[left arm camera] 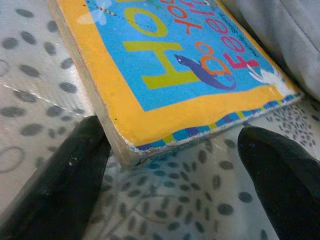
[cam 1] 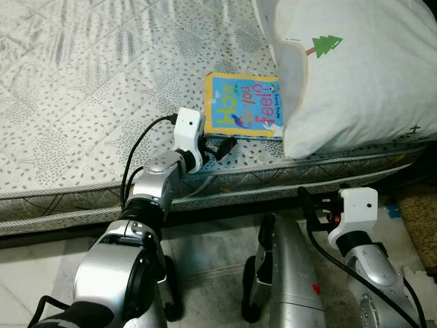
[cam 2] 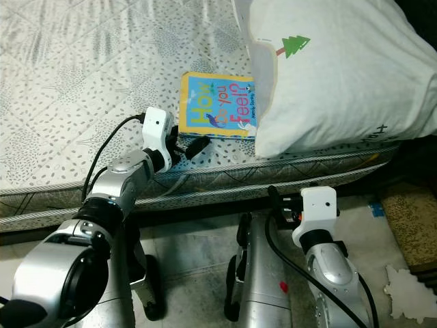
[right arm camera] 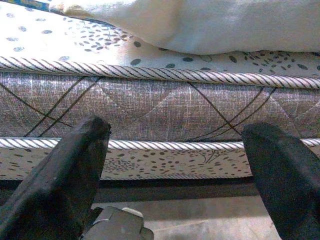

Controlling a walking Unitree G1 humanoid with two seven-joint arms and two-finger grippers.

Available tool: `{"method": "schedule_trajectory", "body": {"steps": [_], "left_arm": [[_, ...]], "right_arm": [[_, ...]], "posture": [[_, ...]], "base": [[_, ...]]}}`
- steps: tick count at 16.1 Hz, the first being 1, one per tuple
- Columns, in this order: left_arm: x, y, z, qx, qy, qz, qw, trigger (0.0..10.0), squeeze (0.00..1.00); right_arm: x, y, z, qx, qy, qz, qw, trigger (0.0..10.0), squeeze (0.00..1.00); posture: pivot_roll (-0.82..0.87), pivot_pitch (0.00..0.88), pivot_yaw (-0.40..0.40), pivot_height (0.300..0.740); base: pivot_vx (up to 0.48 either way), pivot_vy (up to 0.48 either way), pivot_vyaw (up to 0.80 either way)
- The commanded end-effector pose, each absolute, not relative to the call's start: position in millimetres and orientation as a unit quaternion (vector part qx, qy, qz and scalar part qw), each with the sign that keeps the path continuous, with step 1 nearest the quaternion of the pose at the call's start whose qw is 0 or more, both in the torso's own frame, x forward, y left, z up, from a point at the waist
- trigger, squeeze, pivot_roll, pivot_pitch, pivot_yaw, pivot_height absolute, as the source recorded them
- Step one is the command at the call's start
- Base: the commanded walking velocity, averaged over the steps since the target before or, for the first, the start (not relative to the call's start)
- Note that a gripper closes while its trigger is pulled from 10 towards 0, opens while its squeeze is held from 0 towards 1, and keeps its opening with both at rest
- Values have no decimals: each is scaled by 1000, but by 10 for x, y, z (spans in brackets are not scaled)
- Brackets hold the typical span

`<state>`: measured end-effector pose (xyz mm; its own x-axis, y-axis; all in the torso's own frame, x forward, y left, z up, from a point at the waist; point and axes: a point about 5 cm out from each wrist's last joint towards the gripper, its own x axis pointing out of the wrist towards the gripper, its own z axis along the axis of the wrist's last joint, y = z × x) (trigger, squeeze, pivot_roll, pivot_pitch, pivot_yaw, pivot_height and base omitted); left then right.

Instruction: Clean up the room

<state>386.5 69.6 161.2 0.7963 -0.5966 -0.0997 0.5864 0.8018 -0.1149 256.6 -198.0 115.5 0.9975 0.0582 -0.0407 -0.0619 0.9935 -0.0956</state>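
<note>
Left gripper (cam 1: 225, 147) fingers spread at book (cam 1: 242, 106) corner on mattress (cam 1: 89, 89); pillow (cam 1: 355, 75) seemingly overlapping book.

Head eyes look down on the mattress (cam 1: 82, 102); wrist cameras sit close, sharing its edge.
</note>
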Motion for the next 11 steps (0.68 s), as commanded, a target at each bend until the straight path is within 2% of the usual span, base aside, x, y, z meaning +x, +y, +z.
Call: {"method": "schedule_trajectory", "body": {"steps": [1, 2, 8, 11], "left_arm": [[3542, 80, 1261, -47, 144, -414, 898, 10000, 0], [3475, -82, 1276, -50, 141, -436, 888, 10000, 0], [3440, -77, 1310, -47, 137, -444, 884, 10000, 0], [3327, 66, 1192, -54, 148, -443, 883, 10000, 0]], "right_arm": [[2587, -1947, 1066, -39, 32, 32, 998, 10000, 0], [2624, -1910, 1074, -34, 28, 36, 998, 10000, 0], [2689, -1841, 1079, -23, 19, 43, 999, 10000, 0], [2709, -1845, 1069, -22, 17, 41, 999, 10000, 0]], "posture": [[-84, 343, -48, 509], [-82, 339, -45, 509], [-70, 316, -37, 509], [-58, 303, -30, 509]], "base": [[0, 0, 0], [0, 0, 0], [0, 0, 0], [0, 0, 0]]}}
